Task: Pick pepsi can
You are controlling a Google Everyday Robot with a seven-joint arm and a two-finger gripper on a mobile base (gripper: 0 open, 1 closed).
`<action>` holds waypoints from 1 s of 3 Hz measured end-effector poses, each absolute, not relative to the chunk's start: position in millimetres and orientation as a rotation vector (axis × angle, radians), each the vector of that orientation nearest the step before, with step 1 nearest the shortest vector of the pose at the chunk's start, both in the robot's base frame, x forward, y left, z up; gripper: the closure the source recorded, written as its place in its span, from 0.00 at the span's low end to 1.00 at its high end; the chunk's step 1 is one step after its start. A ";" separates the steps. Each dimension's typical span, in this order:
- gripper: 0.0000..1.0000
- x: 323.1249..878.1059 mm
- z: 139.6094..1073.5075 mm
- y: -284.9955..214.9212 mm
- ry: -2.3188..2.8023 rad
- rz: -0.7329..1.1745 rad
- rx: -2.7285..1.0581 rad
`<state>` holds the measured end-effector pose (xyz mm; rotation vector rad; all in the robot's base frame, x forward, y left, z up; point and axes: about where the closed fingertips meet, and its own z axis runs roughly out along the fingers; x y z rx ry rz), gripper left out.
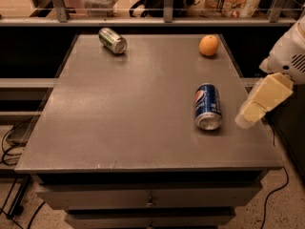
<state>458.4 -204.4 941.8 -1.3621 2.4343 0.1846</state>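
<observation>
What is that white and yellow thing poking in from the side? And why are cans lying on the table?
That thing on the right is the end of a robot's arm. The cream-coloured part is its gripper, the robot's "hand" for picking things up.

There are several pictures here. The camera looks down at a grey table with drawers underneath. I cannot tell where the camera is fixed.

Three things are on the table. A dark blue pepsi can lies on its side near the right edge. A green-and-silver can lies on its side at the far left. An orange sits at the far right.

The robot's job is to pick up the pepsi can. The gripper hangs just to the right of that can and is not touching it. Nothing is held.
</observation>
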 end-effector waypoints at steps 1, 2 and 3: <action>0.00 478.1 925.8 -191.5 2.532 0.265 -1.169; 0.00 477.8 926.3 -191.0 2.565 0.276 -1.102; 0.00 477.8 926.3 -191.0 2.565 0.276 -1.102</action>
